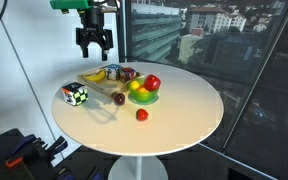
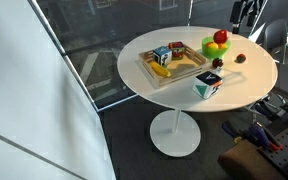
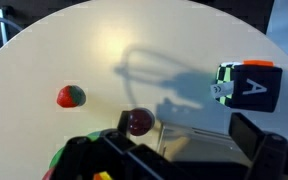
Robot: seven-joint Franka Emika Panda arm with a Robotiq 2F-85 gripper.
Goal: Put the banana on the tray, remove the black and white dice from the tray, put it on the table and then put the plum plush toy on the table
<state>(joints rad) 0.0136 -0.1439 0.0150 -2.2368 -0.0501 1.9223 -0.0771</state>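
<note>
The yellow banana (image 1: 95, 76) (image 2: 160, 70) lies on the light wood tray (image 1: 105, 89) (image 2: 187, 72) with a couple of small cubes. The black and white dice (image 1: 76, 95) (image 2: 208, 84) (image 3: 248, 86) stands on the white table (image 1: 179, 115) (image 2: 174, 95) beside the tray. The dark plum plush toy (image 1: 118, 98) (image 2: 217, 63) (image 3: 137, 122) lies on the table between tray and bowl. My gripper (image 1: 94, 42) (image 3: 189, 145) hangs open and empty well above the tray; its top shows in an exterior view (image 2: 246, 12).
A green bowl (image 1: 144, 97) (image 2: 210, 50) of red and yellow fruit stands next to the tray. A small red strawberry (image 1: 141, 114) (image 2: 240, 58) (image 3: 71, 96) lies on the table. A glass wall is behind the table.
</note>
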